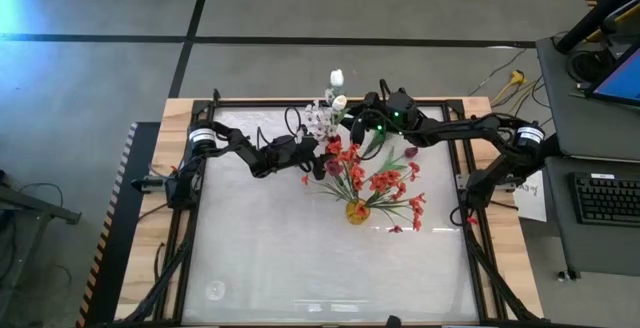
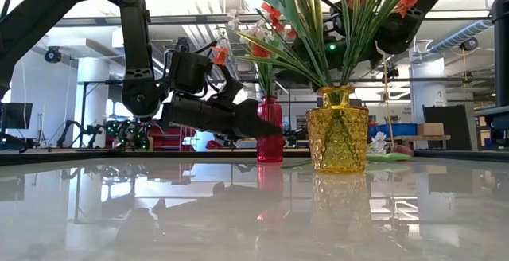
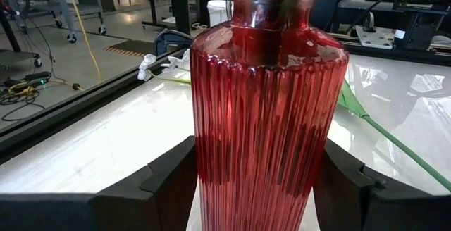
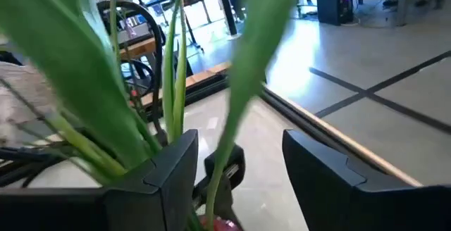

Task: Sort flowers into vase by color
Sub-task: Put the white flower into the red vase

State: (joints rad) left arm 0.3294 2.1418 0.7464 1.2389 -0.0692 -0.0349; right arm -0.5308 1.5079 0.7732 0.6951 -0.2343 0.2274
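we see the flowers split between two vases near the middle of the table. the red-orange blossom clusters (image 1: pixel 385 180) fan out of a yellow glass vase (image 2: pixel 337 130), which stands nearer the front of the table and fills the centre of the low view with green leaves and stems. just behind it and toward the left arm stands a red ribbed vase (image 3: pixel 264 111), holding a few green stems with white blossom sprays (image 1: pixel 322 120) and white tulips (image 1: pixel 337 77) leaning out toward the far edge of the table (image 1: pixel 250 268). a dark red bloom (image 1: pixel 332 167) shows at the red vase's mouth from above.

the left gripper (image 3: pixel 257 189) reaches in from the left at table height, and its two dark fingers (image 3: pixel 165 182) sit on either side of the red vase's lower body, spread to the vase's width; they look to be touching the glass, though we cannot tell how firmly.

the right gripper (image 4: pixel 239 171) hangs above the red vase among the upright stems. its fingers are parted with a green stem (image 4: pixel 236 97) running between them, not clearly pinched.

one loose green stem (image 3: pixel 394 136) lies flat on the table beyond the red vase, and a small white bloom (image 3: pixel 165 63) lies near the table's edge.
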